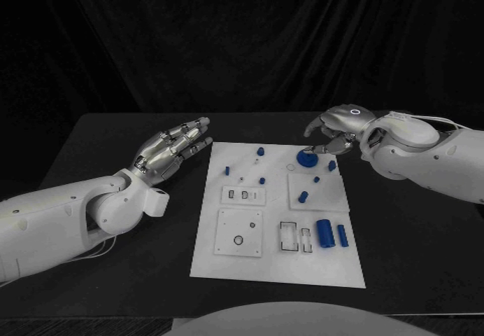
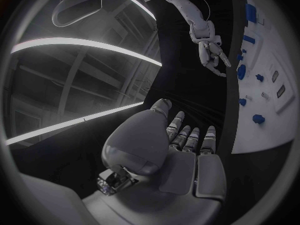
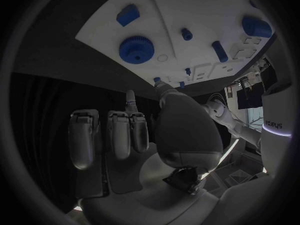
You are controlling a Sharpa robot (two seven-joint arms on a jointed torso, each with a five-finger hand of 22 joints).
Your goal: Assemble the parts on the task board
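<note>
On the far right part of the white board (image 1: 278, 273), the right hand (image 1: 336, 133) hangs over a blue toothed wheel (image 1: 305, 159), its fingers (image 3: 119, 135) loosely curled and apart, holding nothing; whether a fingertip touches the wheel cannot be told. In the right wrist view the wheel (image 3: 136, 49) lies flat on the board, just beside a small blue block (image 3: 127, 15). The left hand (image 1: 173, 148) hovers over the black desk (image 1: 121, 140) just beside the board's left edge, fingers straight and slightly spread, empty. A larger blue cylinder (image 1: 324, 233) lies near the board's near right part, small pegs (image 1: 261, 150) stand further back. Judgement: the wheel appears rigid, light, hard plastic; its toothed rim offers grip. It should be pinched across the rim from opposite sides, lightly, since smooth faces could slip.
</note>
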